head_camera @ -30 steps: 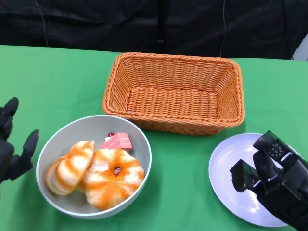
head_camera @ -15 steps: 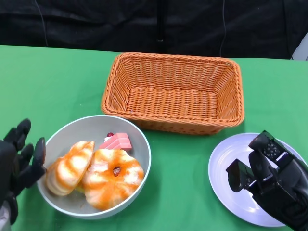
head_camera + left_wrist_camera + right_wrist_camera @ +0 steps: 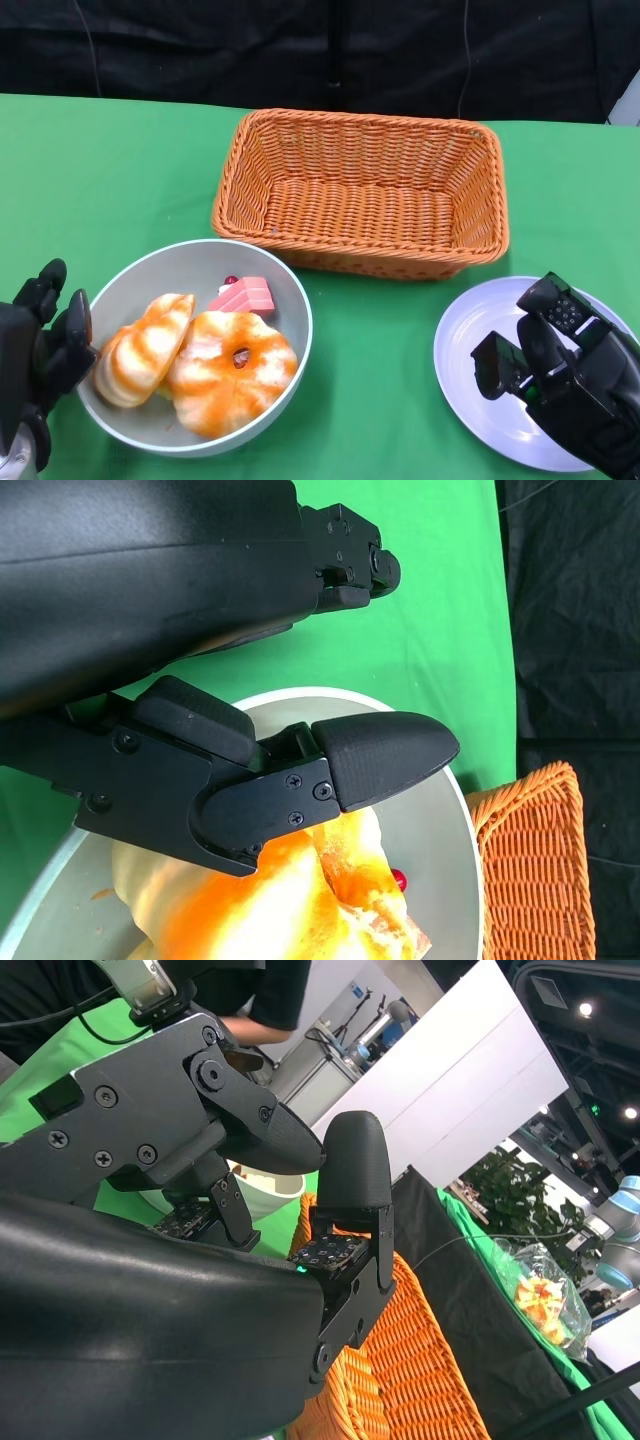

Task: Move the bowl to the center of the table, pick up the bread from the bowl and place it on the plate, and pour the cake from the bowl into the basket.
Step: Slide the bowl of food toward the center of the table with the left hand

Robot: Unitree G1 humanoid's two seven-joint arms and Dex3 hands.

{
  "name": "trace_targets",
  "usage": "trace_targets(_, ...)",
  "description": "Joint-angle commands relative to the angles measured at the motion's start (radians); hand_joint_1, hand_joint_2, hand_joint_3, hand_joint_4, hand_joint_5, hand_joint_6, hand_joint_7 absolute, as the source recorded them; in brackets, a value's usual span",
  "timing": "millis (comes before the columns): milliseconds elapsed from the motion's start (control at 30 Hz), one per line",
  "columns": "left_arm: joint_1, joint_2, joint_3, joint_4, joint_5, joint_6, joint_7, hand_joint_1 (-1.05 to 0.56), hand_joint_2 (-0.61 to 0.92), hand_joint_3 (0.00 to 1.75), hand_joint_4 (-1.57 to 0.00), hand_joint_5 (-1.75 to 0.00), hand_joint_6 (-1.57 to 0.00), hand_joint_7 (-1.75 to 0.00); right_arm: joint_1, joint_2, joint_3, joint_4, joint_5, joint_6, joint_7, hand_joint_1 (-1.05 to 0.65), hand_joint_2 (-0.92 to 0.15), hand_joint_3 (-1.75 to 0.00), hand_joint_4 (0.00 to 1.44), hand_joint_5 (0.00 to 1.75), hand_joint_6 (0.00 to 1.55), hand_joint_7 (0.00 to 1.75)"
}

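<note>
The bowl (image 3: 195, 345) sits at the near left of the green surface (image 3: 110, 170), off centre, in front of the left corner of the wicker basket (image 3: 365, 190). It holds two orange-glazed bread pieces (image 3: 200, 365) and a small pink cake slice (image 3: 243, 296) against the far wall of the bowl.

The left hand (image 3: 40, 355) is at the bowl's left rim, fingers apart and gripping nothing. The left wrist view shows one finger (image 3: 385, 755) reaching over the rim above the bread; contact with the rim cannot be confirmed from either view.

The right hand (image 3: 560, 375) hovers above the white plate (image 3: 470, 385) at the near right, well apart from the bowl. Its fingers are nearly closed and it holds nothing.

Governing relation: the bowl lies immediately to the right of the left hand, and the centre of the surface lies further right again, between bowl and plate. The left hand is plainly the nearer one. A move to centre therefore appears to call for a grip or push at the left rim, directed rightward.

Risk noted: the bread stands high in the bowl, near rim level, so a jerked push could tip a piece out.
</note>
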Motion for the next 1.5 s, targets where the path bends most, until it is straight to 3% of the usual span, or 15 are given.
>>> trace_targets(33,0.002,0.001,0.012,0.018,-0.026,0.008,-0.015,-0.95,0.92,0.85,0.00,0.00,0.00,0.00,0.000,0.001,-0.012,-0.007,0.007,-0.006,0.010,-0.14,-0.76,-0.99,0.78,1.75,0.62,1.68)
trace_targets(433,0.013,-0.019,-0.008,0.032,-0.044,-0.019,-0.027,-0.91,0.92,0.86,0.00,0.00,-0.01,-0.01,0.000,-0.004,-0.027,-0.005,0.011,-0.004,0.022,-0.15,-0.74,-1.00,0.77,1.75,0.62,1.70)
trace_targets(833,0.029,-0.014,-0.074,-0.030,-0.015,0.039,-0.037,-0.94,0.92,0.87,0.00,0.00,-0.01,0.00,0.001,-0.004,-0.030,-0.013,0.010,0.005,0.016,-0.15,-0.74,-1.01,0.78,1.75,0.62,1.68)
trace_targets(1267,0.014,-0.008,-0.132,-0.019,0.048,0.012,-0.034,-0.95,0.92,0.89,0.00,0.00,-0.02,-0.01,-0.001,0.001,-0.028,-0.012,0.014,0.005,0.018,-0.14,-0.73,-1.03,0.77,1.75,0.62,1.69)
trace_targets(1500,0.020,-0.012,-0.140,-0.041,0.053,0.015,-0.038,-0.95,0.92,0.91,-0.11,-0.05,-0.05,-0.01,-0.003,0.004,-0.030,-0.011,0.020,0.008,0.013,-0.14,-0.72,-1.03,0.78,1.75,0.62,1.68)
